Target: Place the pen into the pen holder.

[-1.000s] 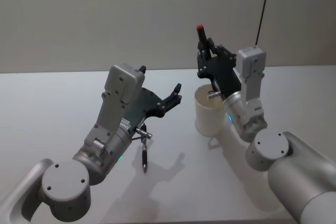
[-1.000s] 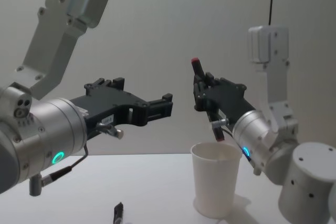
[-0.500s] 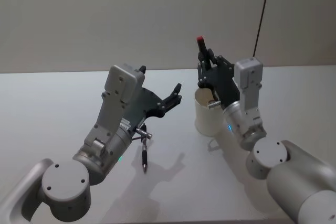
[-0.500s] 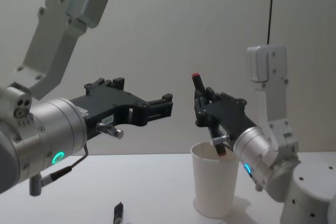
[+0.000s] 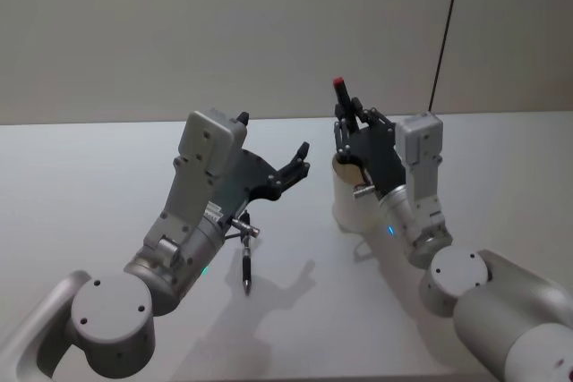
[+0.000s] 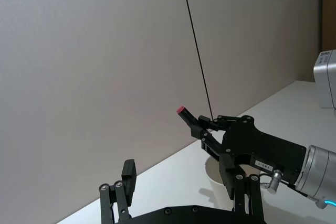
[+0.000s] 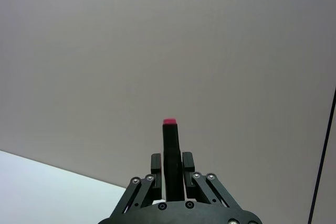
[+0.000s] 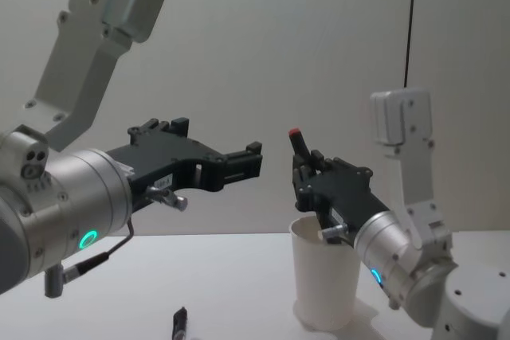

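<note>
The desk (image 5: 81,176) is a plain pale surface. Behind it stands a bare grey wall (image 5: 179,24), with one thin black cable (image 5: 446,38) running down it on the right side. The pen holder (image 8: 323,296) stands upright on the desk, right of the middle. The right gripper (image 5: 347,127) hangs directly over its rim, and its fingers are pressed together on the pen (image 5: 340,97), a black one whose red top points up, nearly upright. The lower end of the pen is hidden behind the gripper, so I cannot tell if it is inside the pen holder. The left gripper (image 5: 297,165) hovers above the desk to the left of the pen holder, apart from it, with its fingers spread and holding nothing. Under the left arm a second dark pen (image 5: 247,270) lies flat on the desk
</note>
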### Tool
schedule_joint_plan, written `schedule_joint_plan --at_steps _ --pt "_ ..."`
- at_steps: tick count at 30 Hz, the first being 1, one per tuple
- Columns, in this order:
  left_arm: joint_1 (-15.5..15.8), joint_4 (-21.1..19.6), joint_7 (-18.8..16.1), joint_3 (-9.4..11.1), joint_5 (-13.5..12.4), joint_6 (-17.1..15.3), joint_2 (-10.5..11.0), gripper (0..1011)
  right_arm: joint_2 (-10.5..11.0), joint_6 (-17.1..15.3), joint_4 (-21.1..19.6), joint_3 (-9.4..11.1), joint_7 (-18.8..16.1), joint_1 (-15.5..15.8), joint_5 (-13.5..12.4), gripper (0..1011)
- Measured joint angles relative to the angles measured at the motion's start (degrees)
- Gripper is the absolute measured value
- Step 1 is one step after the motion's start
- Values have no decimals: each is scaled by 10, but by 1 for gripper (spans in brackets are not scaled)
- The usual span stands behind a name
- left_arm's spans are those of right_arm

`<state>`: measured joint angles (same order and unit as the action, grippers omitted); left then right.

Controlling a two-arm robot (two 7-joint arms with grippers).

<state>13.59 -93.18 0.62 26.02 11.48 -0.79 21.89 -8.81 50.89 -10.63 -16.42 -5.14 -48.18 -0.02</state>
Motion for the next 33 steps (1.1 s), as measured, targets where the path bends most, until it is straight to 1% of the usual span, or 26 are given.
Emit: schedule_joint_plan --at_steps 1,3,4,6,7,8,13,14,17,18,20,21,22,24,26,27,28,31,32,33 --pt "0 0 0 0 0 0 0 1004 0 2 3 0 0 -1 1 237" --pt "0 0 0 0 0 0 0 1004 -1 4 8 0 1 -2 2 275" --pt "0 0 0 0 0 0 0 1004 -2 5 13 0 1 -3 3 330" --pt "0 0 0 0 0 0 0 1004 -2 6 17 0 2 -4 4 368" --pt "0 0 0 0 0 0 0 1004 -2 7 20 -1 3 -5 6 433" --pt "0 0 0 0 0 0 0 1004 -2 8 22 -1 3 -6 6 443" --pt "0 0 0 0 0 0 0 1004 -3 9 32 -1 4 -8 10 613" --pt "0 0 0 0 0 0 0 1004 -3 9 33 -1 4 -8 10 613" --pt "0 0 0 0 0 0 0 1004 -3 10 37 1 5 -10 11 729" --pt "0 0 0 0 0 0 0 1004 -3 10 37 1 5 -10 12 729" --pt "0 0 0 0 0 0 0 1004 -3 10 39 2 4 -11 12 837" --pt "0 0 0 0 0 0 0 1004 -3 11 39 3 4 -11 12 837" --pt "0 0 0 0 0 0 0 1004 -3 11 39 3 4 -11 12 881" --pt "0 0 0 0 0 0 0 1004 -3 11 38 6 0 -11 11 930" --pt "0 0 0 0 0 0 0 1004 -2 10 36 8 -3 -11 10 957" --pt "0 0 0 0 0 0 0 1004 -1 7 29 11 -8 -11 7 1001" --pt "0 0 0 0 0 0 0 1004 -1 5 24 12 -11 -10 6 1001" --pt "0 0 0 0 0 0 0 1004 4 -17 -17 18 -23 6 1 1001" --pt "0 0 0 0 0 0 0 1004 6 -29 -33 19 -27 13 -2 1001" --pt "0 0 0 0 0 0 0 1004 10 -50 -69 22 -33 28 -5 1001"
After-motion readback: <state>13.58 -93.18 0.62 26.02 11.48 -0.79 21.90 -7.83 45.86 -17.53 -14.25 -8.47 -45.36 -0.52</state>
